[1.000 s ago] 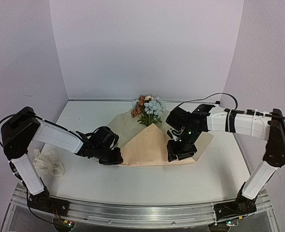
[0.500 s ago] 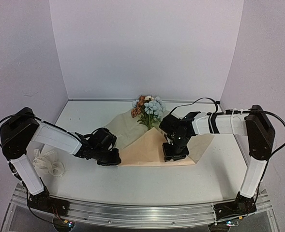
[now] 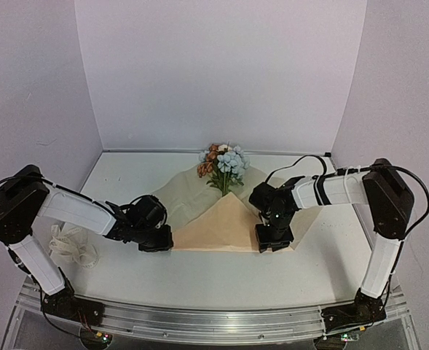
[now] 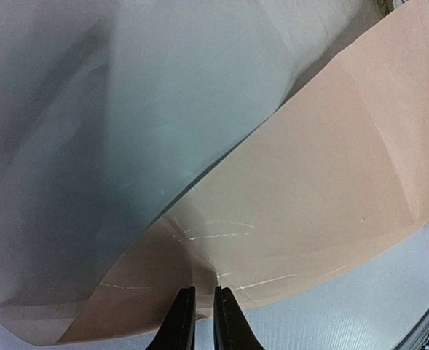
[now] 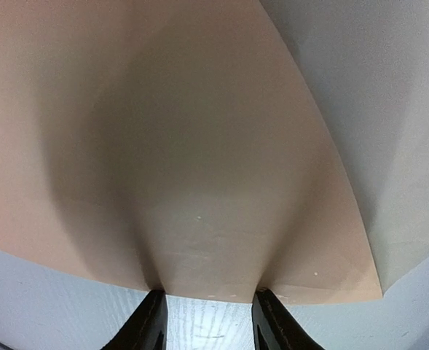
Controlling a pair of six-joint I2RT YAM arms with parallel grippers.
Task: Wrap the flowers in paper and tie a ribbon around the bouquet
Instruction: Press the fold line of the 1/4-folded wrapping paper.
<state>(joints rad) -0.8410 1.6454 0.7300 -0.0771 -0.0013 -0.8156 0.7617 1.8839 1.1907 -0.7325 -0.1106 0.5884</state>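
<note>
Table (image 3: pixel 199 273): we see one flat white top.
Ribbon (image 3: pixel 72 244): one floppy cream heap, near left.
Left gripper (image 4: pixel 202 317): fingers nearly together, pinching the paper (image 3: pixel 225 222) at its near-left edge.
Right gripper (image 5: pixel 209 315): fingers apart, tips at the near-right edge.
Paper: one smooth peach-tan sheet, folded to a triangle mid-table.
Flowers (image 3: pixel 225 162): one bunch, blue and orange-brown, at its far point.
Walls (image 3: pixel 221 73): plain lilac.

We see the paper (image 3: pixel 221 227) lying mid-worktop, peach face up. One flap is folded over into a triangle whose peak points at the far edge, and its pale reverse shows on the left. The flowers (image 3: pixel 223 161), blue and brown-orange heads, stick out just beyond that peak, their green stems running under the fold. The cream ribbon (image 3: pixel 72 244) lies loosely heaped by the left edge, well apart.
</note>
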